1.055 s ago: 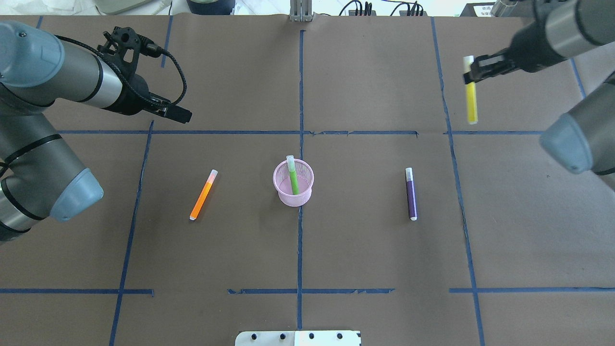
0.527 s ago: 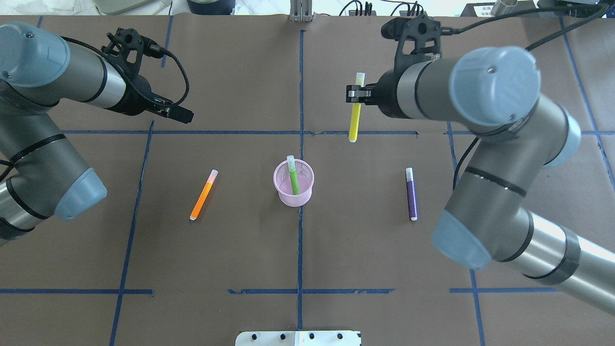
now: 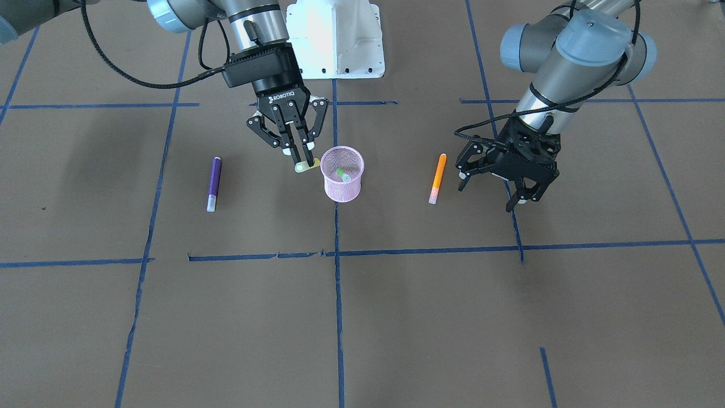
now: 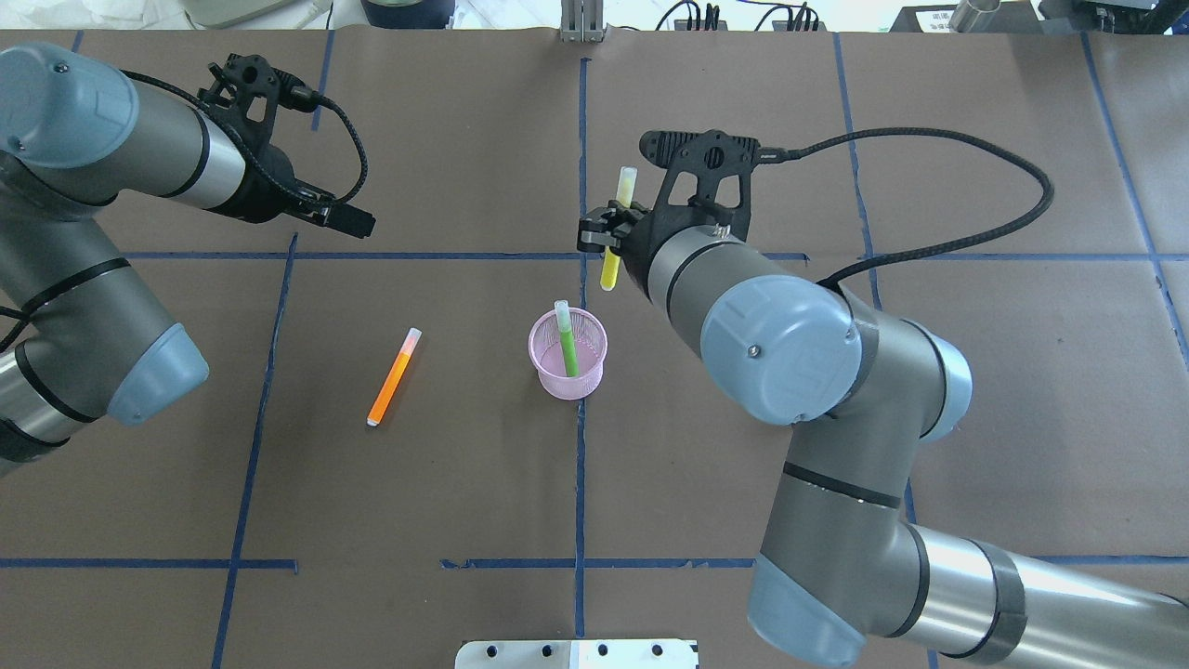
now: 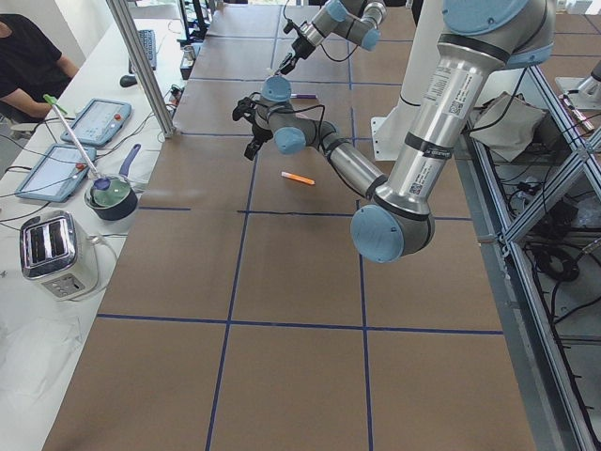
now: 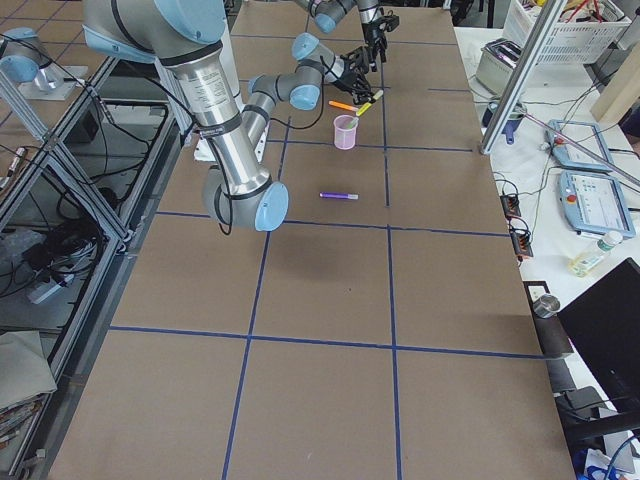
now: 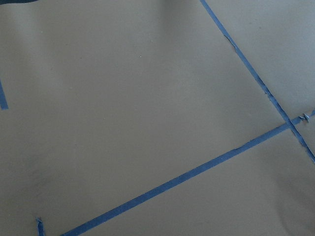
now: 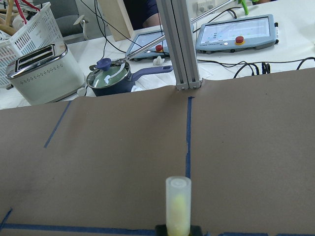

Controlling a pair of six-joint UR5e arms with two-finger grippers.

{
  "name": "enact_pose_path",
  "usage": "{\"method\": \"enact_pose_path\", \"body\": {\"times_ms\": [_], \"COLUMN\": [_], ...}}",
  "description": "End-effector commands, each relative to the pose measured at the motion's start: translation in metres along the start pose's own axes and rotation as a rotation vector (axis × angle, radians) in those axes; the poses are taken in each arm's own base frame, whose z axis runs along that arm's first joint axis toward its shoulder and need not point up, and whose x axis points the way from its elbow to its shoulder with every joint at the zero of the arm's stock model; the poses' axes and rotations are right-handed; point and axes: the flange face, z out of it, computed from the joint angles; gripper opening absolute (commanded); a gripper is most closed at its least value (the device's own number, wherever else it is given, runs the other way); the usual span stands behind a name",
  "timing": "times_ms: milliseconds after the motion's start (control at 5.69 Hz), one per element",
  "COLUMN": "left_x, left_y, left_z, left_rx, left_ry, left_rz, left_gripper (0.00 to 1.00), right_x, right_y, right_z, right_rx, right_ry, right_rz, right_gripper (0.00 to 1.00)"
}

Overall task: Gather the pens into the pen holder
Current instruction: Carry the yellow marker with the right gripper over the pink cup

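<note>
The pink mesh pen holder [image 4: 555, 384] stands at the table's middle, with a green pen [image 4: 568, 346] upright in it. My right gripper [image 4: 604, 232] is shut on a yellow pen [image 4: 611, 268] and holds it tilted in the air just behind and to the right of the holder; in the front view the pen's end [image 3: 306, 166] hangs beside the holder's [image 3: 340, 191] rim. An orange pen [image 4: 394, 376] lies left of the holder. A purple pen [image 3: 214, 182] lies on the right side, hidden under my right arm in the overhead view. My left gripper [image 3: 490, 191] is open and empty, above the table beyond the orange pen [image 3: 437, 177].
Blue tape lines cross the brown paper table cover. The white robot base [image 3: 334, 39] is at the near edge. Beyond the far edge are a toaster [image 8: 42, 73], a lidded pot [image 8: 110, 81] and control tablets [image 8: 236, 32].
My right arm has swung left from the far right corner with the yellow pen, ending close behind the pen holder. The purple pen is now covered in the overhead view. My left arm barely moved.
</note>
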Motion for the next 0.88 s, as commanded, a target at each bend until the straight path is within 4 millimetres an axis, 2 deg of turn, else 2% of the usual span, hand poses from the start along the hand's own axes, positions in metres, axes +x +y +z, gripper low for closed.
{"method": "enact_pose_path", "body": {"times_ms": [0,176,352,703], "left_x": [-0.002,-0.001,-0.001,0.001], "left_y": [0.0,0.0,0.0,0.001], "left_z": [0.003,0.003,0.003,0.004], "left_rx": [-0.005,-0.004,-0.004,-0.007], "left_ry": [-0.004,-0.003,-0.003,-0.001], "left_rz": [-0.001,-0.002,-0.002,-0.031], "left_gripper": [0.99,0.99,0.99,0.99], "right_x": [-0.028,-0.034,-0.037,-0.038], "right_y": [0.029,0.056,0.07,0.087], "right_z": [0.01,0.02,0.019,0.026], "right_rx": [0.005,0.021,0.026,0.007], "right_ry": [0.004,0.034,0.037,0.053], "right_rz": [0.016,-0.014,-0.026,-0.051], "right_gripper": [0.01,0.02,0.05,0.33]}}
